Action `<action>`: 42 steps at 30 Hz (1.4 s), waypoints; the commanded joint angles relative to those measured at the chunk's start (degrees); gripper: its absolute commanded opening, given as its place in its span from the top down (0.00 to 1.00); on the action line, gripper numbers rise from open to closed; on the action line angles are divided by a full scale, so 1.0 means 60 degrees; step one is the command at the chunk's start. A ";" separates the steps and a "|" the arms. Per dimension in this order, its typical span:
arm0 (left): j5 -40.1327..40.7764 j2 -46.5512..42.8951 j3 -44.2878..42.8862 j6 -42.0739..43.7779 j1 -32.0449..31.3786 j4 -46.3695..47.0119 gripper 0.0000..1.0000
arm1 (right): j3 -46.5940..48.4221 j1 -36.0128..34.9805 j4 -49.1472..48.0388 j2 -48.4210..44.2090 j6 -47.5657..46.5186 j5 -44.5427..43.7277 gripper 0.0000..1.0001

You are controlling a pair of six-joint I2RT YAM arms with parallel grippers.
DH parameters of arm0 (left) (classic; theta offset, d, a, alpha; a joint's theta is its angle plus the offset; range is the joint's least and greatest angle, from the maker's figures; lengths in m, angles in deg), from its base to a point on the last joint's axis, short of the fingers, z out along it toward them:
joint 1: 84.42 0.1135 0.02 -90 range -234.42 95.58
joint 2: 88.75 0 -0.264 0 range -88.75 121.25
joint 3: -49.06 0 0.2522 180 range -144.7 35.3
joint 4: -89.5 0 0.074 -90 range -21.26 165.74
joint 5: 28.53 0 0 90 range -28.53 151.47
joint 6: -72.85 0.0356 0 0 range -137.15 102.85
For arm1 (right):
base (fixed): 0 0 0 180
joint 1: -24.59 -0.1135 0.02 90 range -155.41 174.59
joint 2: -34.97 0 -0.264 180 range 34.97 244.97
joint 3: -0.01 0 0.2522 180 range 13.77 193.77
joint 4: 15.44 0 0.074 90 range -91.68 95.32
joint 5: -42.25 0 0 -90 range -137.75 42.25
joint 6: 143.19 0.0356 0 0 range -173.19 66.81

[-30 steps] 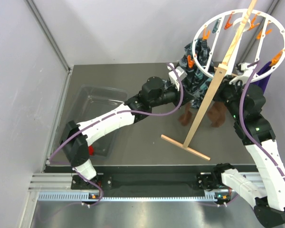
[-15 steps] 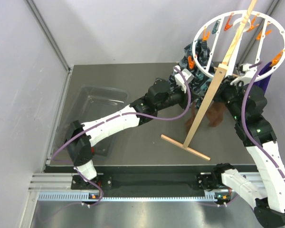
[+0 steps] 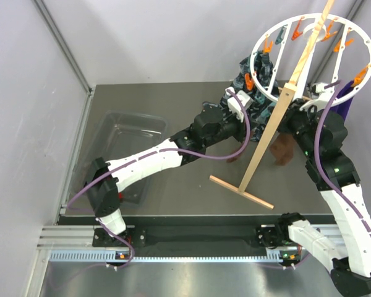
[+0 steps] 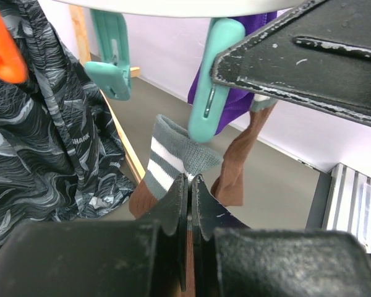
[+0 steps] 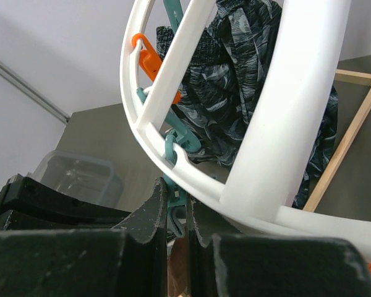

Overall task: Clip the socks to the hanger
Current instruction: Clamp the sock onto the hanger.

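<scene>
brown sock (image 4: 173,158) pinched tight in the left fingers (image 4: 184,204), cuff under a teal clip (image 4: 213,80); right fingers (image 5: 166,213) squeeze that clip on the white hanger (image 5: 278,124).

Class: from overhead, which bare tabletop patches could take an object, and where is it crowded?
Bare: grey tabletop between clear plastic bin and back wall; near edge, between left arm and wooden stand foot. Crowded: under round white plastic hanger, with left claw, right claw, brown sock, dark patterned cloth.

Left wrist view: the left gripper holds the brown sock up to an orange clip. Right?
No. The left wrist view shows the left gripper holding the brown sock up to a teal clip, not an orange one.
</scene>
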 commanded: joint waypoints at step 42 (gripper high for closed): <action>0.1152 -0.0691 -0.0086 0.0825 -0.0708 0.1425 1.00 | 0.0010 -0.0134 0.0210 -0.0256 0.0297 0.0456 0.66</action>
